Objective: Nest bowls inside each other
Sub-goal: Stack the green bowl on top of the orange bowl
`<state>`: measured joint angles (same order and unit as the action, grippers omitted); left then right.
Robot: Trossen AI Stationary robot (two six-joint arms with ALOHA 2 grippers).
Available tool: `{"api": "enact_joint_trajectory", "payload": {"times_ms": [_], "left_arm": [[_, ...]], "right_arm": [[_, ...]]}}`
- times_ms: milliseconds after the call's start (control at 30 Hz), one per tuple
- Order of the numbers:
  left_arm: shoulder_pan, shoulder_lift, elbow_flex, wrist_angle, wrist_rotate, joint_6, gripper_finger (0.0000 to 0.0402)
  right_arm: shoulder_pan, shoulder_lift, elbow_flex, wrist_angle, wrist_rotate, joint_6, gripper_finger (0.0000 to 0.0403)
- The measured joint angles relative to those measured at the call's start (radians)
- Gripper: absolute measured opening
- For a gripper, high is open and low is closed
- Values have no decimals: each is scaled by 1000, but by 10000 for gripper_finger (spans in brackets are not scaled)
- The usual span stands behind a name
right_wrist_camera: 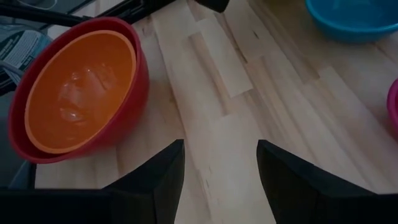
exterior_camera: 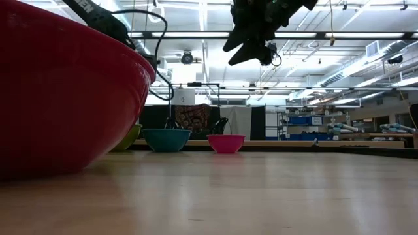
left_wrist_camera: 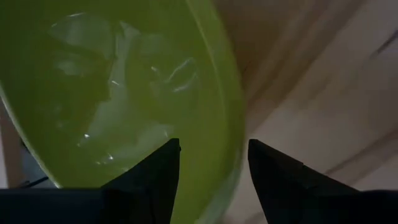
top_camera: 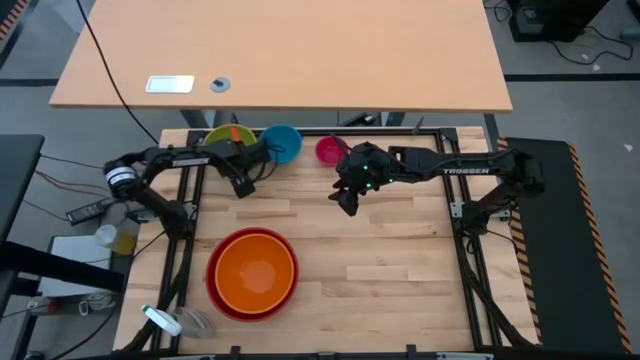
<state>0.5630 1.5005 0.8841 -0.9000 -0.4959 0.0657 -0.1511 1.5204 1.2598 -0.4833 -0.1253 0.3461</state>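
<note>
The yellow-green bowl (top_camera: 222, 134) stands at the far left, partly under my left arm, and fills the left wrist view (left_wrist_camera: 112, 93). My left gripper (left_wrist_camera: 214, 146) is open at the bowl's rim (left_wrist_camera: 235, 124), one finger over the inside and one over the table; in the high view it (top_camera: 243, 178) shows at the bowl's near right. The blue bowl (top_camera: 281, 143) and the pink bowl (top_camera: 331, 151) stand beside it. The orange bowl (top_camera: 255, 272) sits inside the red bowl (top_camera: 228, 305) at the near left. My right gripper (top_camera: 345, 200) hangs open above mid-table. My left gripper comes at the yellow-green bowl's rim (left_wrist_camera: 231, 158) slanting down from above, one finger (left_wrist_camera: 163, 168) on the inner side and one (left_wrist_camera: 270, 171) on the outer side. Whether either finger touches the rim I cannot tell. The bowl stands on the table.
A metal frame (top_camera: 455, 210) runs round the wooden table top. A clear cup and a white roll (top_camera: 165, 320) lie at the near left corner. A second table (top_camera: 300, 60) stands beyond the far edge. Bare wood (top_camera: 400, 270) lies to the right of the red bowl.
</note>
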Motion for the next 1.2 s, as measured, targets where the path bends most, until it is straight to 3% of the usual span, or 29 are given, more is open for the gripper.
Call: {"api": "enact_joint_trajectory", "payload": {"times_ms": [233, 400, 567, 767, 900, 1000, 1200], "left_arm": [[0, 48, 0, 17, 44, 96, 177], [-6, 66, 0, 13, 44, 107, 121], [-7, 62, 0, -13, 54, 89, 25], [-12, 43, 7, -127, 50, -50, 11], [-43, -38, 22, -145, 48, -92, 8], [-79, -145, 32, -143, 63, -123, 8], [-241, -404, 34, -125, 236, -198, 8]], "right_arm": [[1, 0, 0, 0, 0, 11, 206], [1, 0, 0, -2, 1, 10, 206], [-1, 0, 0, -12, -3, -7, 206], [-5, 0, 0, -15, -28, -58, 206], [-11, 0, 0, -14, -11, -14, 206], [-11, 0, 0, -8, 60, 39, 206], [4, 0, 0, 44, 156, 202, 206]]}}
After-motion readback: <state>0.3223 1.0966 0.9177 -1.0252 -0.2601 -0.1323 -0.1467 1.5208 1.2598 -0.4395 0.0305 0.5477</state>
